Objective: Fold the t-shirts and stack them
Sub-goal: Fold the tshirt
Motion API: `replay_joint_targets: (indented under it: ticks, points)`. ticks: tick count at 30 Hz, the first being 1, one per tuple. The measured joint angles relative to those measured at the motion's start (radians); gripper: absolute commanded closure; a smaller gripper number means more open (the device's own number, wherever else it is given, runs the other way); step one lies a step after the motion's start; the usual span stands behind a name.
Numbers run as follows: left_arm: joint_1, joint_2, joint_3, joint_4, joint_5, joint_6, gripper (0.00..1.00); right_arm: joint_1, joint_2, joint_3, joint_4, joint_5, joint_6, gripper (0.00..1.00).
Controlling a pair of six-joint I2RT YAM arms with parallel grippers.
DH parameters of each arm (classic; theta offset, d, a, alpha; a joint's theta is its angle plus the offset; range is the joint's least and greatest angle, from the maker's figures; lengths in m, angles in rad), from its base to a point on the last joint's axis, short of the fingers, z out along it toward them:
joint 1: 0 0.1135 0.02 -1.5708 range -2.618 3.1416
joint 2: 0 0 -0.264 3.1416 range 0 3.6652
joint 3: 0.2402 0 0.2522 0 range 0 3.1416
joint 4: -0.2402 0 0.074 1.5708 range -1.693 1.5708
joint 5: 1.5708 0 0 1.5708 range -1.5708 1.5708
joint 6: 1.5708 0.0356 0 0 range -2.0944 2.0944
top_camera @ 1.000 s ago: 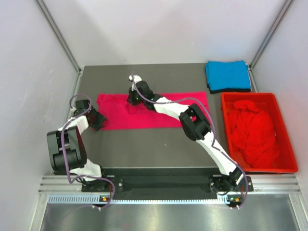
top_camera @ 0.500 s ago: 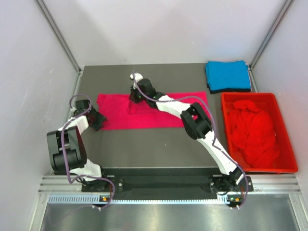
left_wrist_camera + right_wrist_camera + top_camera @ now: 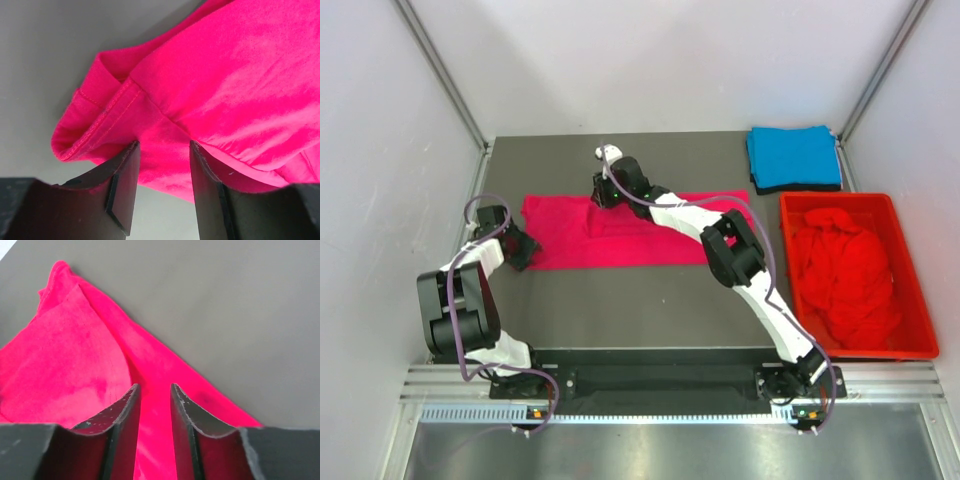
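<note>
On table [image 3: 620, 300], pink t-shirt [image 3: 560, 240], long folded band

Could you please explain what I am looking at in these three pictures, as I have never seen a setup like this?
These are two robot arms bolted at the near edge of a table, each ending in a two-finger gripper. The wide picture looks down from above and behind them. The two close-ups come from cameras on the wrists, so the dark prongs there are each gripper's own fingers. On the table lie a pink t-shirt folded into a long strip, a folded blue t-shirt at the far right corner, and a red crate holding crumpled red t-shirts. The left gripper is at the strip's left end and the right gripper at its far edge. Both stand open over the cloth.
</note>
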Motion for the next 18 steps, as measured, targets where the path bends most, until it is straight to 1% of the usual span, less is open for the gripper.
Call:
replay_joint_targets:
  ticks: [3,4,6,7,10,14,18]
  points:
    - [0.0,-0.002,0.02,-0.032,-0.003,0.006,0.5,-0.007,-0.055,-0.063,-0.005,0.005,0.016,0.71]
    - [0.0,-0.003,0.029,-0.042,-0.003,0.006,0.5,-0.007,-0.075,-0.082,-0.005,0.005,0.026,0.75]
    - [0.0,-0.015,0.049,-0.06,-0.003,0.007,0.5,-0.007,-0.116,-0.12,0.002,-0.002,0.053,0.79]
    - [0.0,-0.026,0.057,-0.063,-0.003,0.009,0.5,-0.006,-0.138,-0.138,0.009,-0.011,0.071,0.83]
    - [0.0,-0.044,0.077,-0.069,-0.004,0.014,0.49,0.001,-0.186,-0.186,0.054,-0.046,0.132,0.88]
    - [0.0,-0.045,0.082,-0.076,-0.004,0.021,0.49,0.017,-0.202,-0.212,0.122,-0.126,0.22,0.89]
    - [0.0,-0.04,0.082,-0.077,-0.013,0.024,0.49,0.034,-0.19,-0.216,0.182,-0.222,0.315,0.87]
